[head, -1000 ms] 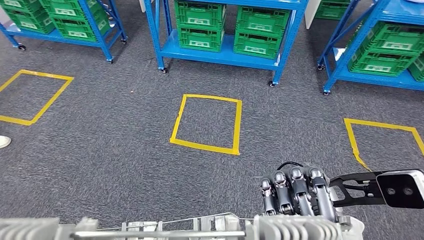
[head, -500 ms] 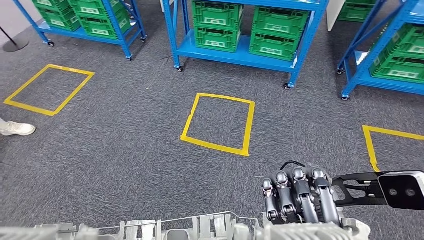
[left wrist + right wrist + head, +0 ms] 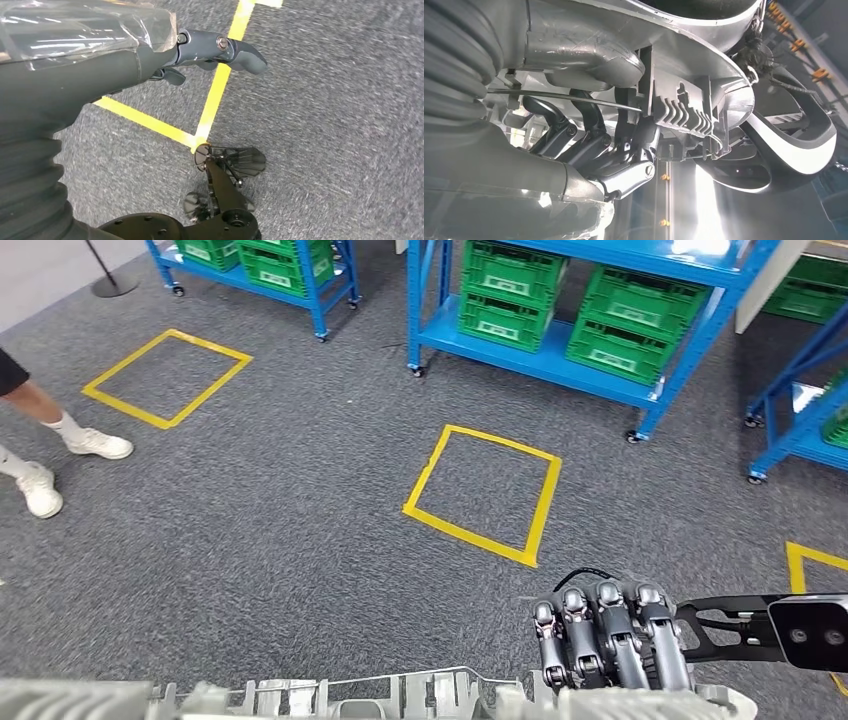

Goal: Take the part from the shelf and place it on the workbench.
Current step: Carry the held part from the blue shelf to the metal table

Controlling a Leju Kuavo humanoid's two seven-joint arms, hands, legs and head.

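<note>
The part [image 3: 400,695] is a long silver metal casting with ribbed ends, lying across the bottom edge of the head view. My right hand [image 3: 610,640] grips its right end, dark fingers curled over the top. In the right wrist view those fingers [image 3: 589,145] wrap the finned casting [image 3: 684,115] from close up. My left hand [image 3: 200,50] hangs over the grey carpet with its thumb stretched out and nothing in it.
Blue wheeled shelves [image 3: 520,355] with green crates [image 3: 510,300] stand ahead, with more at the far left and right. A yellow tape square [image 3: 426,468] marks the carpet before them. A person's legs and white shoes [image 3: 98,445] are at the left.
The whole view has swung, so shelves and tape squares shifted right and down; this is camera motion. A person's legs came into view at the left. My right hand keeps its hold on the part.
</note>
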